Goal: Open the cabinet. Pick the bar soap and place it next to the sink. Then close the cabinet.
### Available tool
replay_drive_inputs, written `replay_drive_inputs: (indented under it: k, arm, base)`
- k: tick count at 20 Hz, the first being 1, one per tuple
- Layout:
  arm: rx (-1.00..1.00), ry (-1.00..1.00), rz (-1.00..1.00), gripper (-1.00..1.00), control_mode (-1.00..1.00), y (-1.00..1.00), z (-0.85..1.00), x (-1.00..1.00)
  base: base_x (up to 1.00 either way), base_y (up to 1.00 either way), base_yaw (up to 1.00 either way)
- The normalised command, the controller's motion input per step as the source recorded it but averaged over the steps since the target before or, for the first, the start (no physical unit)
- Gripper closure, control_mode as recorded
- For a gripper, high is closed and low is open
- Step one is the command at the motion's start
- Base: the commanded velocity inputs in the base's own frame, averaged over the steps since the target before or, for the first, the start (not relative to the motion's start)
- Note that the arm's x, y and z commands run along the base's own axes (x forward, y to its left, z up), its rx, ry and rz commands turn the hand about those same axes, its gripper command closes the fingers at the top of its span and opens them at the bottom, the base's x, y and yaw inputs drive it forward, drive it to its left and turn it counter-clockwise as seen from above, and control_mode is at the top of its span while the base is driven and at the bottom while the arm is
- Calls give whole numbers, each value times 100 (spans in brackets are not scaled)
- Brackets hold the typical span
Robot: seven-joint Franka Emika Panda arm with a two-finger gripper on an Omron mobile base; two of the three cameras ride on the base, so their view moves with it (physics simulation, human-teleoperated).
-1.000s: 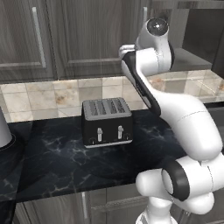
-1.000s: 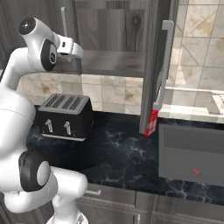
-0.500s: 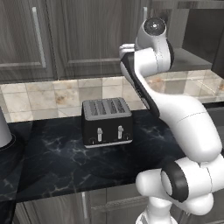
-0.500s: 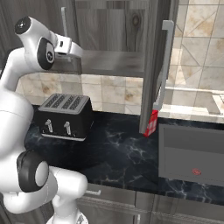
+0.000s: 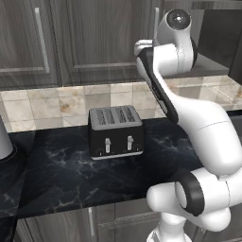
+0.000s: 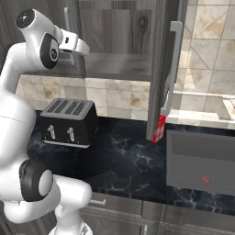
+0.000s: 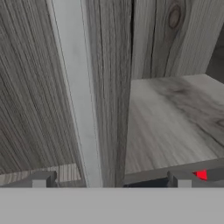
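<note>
Gripper (image 7: 111,179), jaws spread wide and empty, faces the cabinet's left door handle (image 7: 76,92); we see this vertical bar at 11 o'clock, the bare shelf (image 7: 170,127) at 2. Bar soap unseen.

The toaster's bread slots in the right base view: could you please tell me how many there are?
4, side by side across the top of the black rectangular toaster, which stands on the black marbled countertop left of the slim red-and-white bottle. None looks hidden.
</note>
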Motion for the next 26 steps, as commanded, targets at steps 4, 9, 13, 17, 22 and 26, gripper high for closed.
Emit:
replay_drive_inputs:
  k: [4, 9, 13, 17, 22, 26]
  arm:
    - [3, 0, 1, -100, -100, 0, 0, 14]
    - [4, 0, 1, -100, -100, 0, -1, 19]
    - [5, 0, 5, -100, -100, 0, 0, 25]
    - [4, 0, 8, -100, -100, 0, -6, 15]
    - [1, 0, 7, -100, -100, 0, -13, 21]
    - [0, 0, 2, -100, -100, 0, -19, 34]
  base:
    - [0, 0, 0]
    - [0, 0, 0]
    - [0, 0, 0]
    - [0, 0, 0]
    - [0, 0, 0]
    - [0, 0, 0]
